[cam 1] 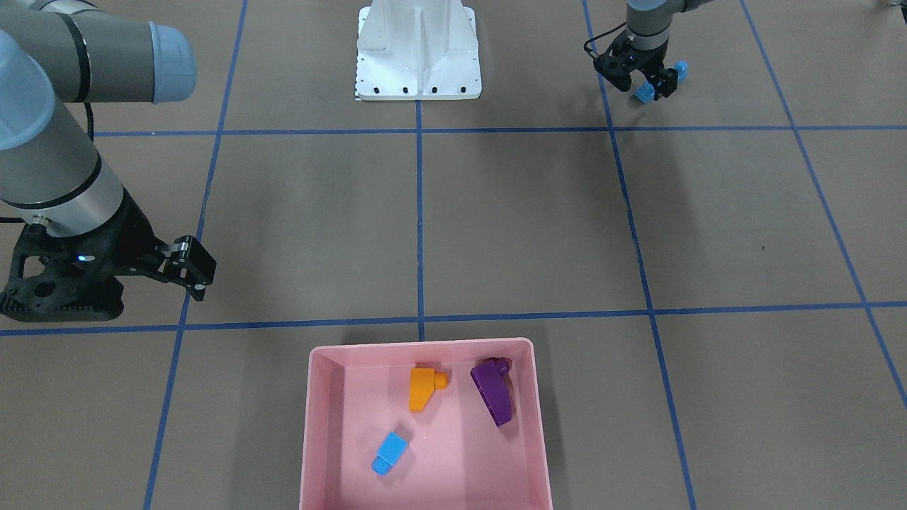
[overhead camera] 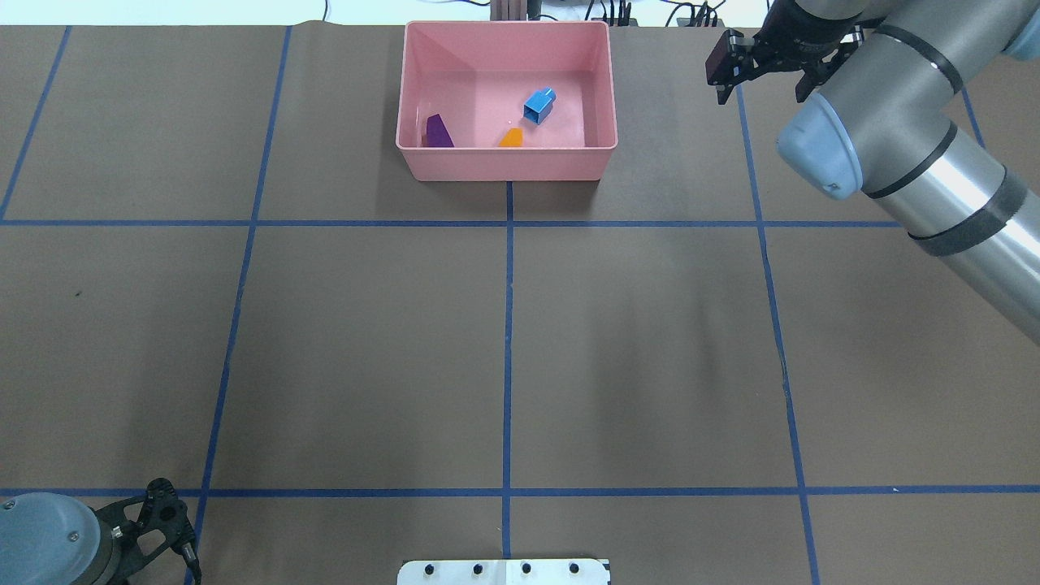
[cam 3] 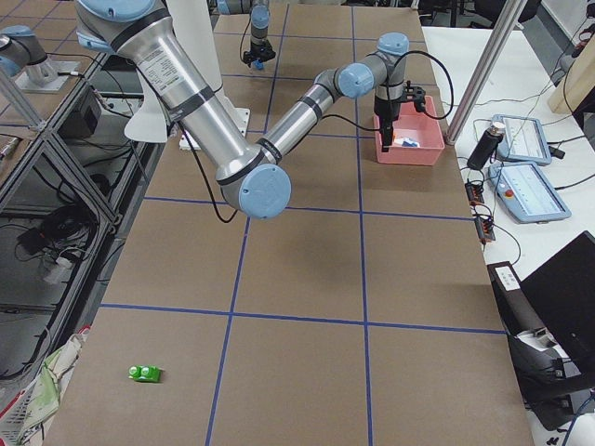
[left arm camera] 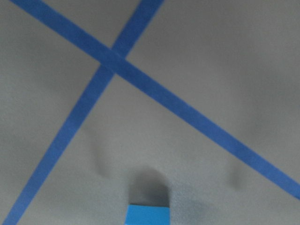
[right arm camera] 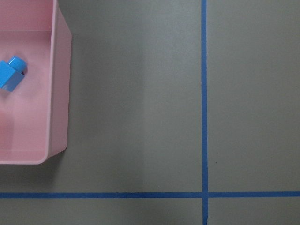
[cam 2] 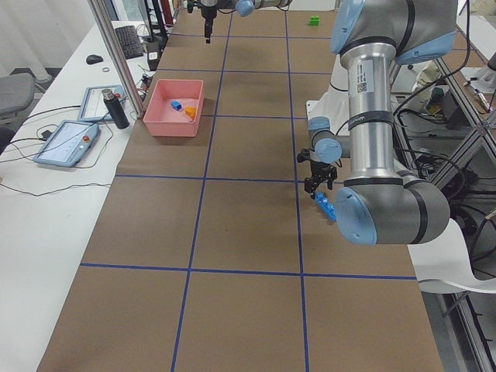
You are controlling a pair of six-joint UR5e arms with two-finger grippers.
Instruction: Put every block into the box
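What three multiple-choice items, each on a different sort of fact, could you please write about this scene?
1. How many blocks lie in the box? A one; B three; C five.
2. Where is the green block? A in the box; B held aloft; C on the table, far from the box.
3. What state is the right gripper in? A open, empty; B shut on a block; C inside the box.
Answers: 1 B: orange block, purple block and small light-blue block lie inside. 2 C: the exterior right view shows it on the table. 3 A: its jaws stand apart, nothing between.
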